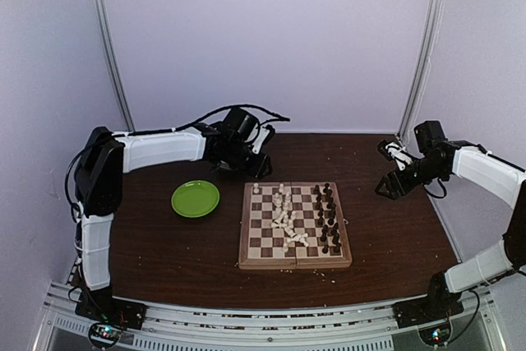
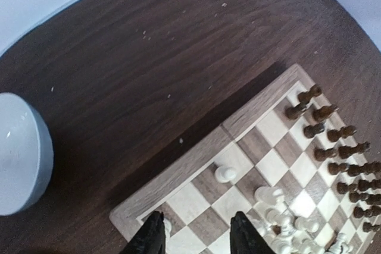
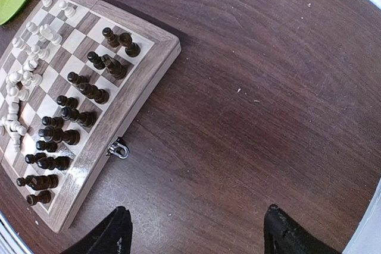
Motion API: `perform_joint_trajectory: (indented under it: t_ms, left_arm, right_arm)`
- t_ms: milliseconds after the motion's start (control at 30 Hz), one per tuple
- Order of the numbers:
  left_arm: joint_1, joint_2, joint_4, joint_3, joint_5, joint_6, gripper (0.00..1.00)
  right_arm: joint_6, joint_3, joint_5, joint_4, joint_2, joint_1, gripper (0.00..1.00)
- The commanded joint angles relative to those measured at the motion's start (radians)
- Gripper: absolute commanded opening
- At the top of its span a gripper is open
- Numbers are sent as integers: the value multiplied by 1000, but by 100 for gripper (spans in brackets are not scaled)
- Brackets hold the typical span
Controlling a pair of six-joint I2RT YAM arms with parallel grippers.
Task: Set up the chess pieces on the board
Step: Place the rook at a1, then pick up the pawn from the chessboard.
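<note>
the table carries the board, which lies open and flat at its middle. the plate sits beside the board on the left arm's side, well apart from it and in nobody's way. the left gripper hangs over the board's far corner on that side, jaws parted with nothing between them. the right gripper hovers off the board's opposite edge, jaws spread wide and also empty. the dark pieces stand in two tidy files along the board's right-arm edge. the white pieces are mostly a tumbled heap near the board's middle, with only a few upright near its far edge. one such pawn stands just ahead of the left fingers. the likely trouble is in that heap: pieces lie touching and crossed, so a closing jaw could pinch two at once or flick a neighbour rolling off the board (round turned shapes roll easily). a low sweep toward the heap could also topple the standing pawn. reaching in from the right means crossing the dark files, which stand in the way. the small latch on the board's edge and the pale crumbs beyond it block nothing.
</note>
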Motion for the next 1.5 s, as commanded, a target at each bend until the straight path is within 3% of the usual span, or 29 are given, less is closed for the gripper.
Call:
perform_joint_trajectory:
  t_ms: [0,567,1133,1467]
  left_arm:
    - [-15,63,-15,138,87,43,37]
    - [-32,220,-34,216,150,-15,40]
    - [-33,278,-32,273,140,-22,22]
    - [-33,295,-55,297,137,-20,20]
  right_arm:
    - [-3,27,8,-17,2,9,76]
    - [-15,25,4,-27,4,10,76]
    - [-17,29,3,-37,20,12,78]
    - [-20,31,1,-40,20,12,78]
